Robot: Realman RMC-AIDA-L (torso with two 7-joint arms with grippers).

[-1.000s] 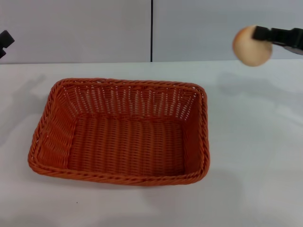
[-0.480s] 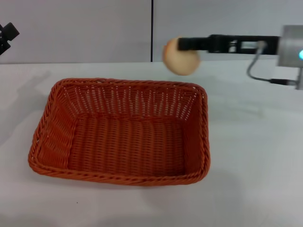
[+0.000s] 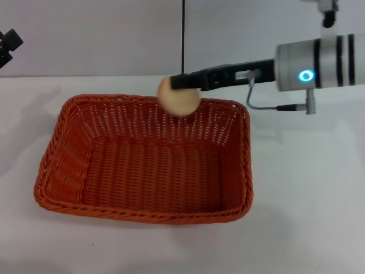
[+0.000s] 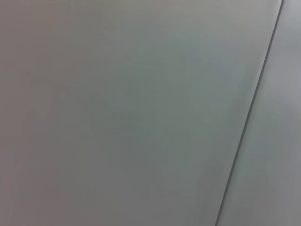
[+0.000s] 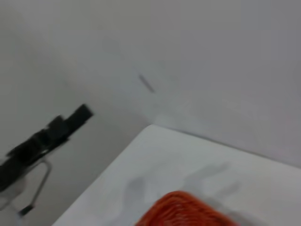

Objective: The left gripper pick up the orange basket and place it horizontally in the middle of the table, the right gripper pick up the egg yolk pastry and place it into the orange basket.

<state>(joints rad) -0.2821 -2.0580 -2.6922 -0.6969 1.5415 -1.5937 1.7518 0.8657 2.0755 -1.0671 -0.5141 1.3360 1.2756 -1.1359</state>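
the right pincer [image 3: 181,85] reaches in from the right, level above the bench [image 3: 308,188], its slim black fingers closed on the egg yolk pastry [image 3: 178,96]. the pastry hangs in the air over the far rim of the orange basket [image 3: 60,165], not touching it. the basket sits flat on the bench, long side across, near the middle. the left pincer [image 3: 7,47] is parked at the far left edge, well apart from the basket; whether it is open or closed cannot be told.
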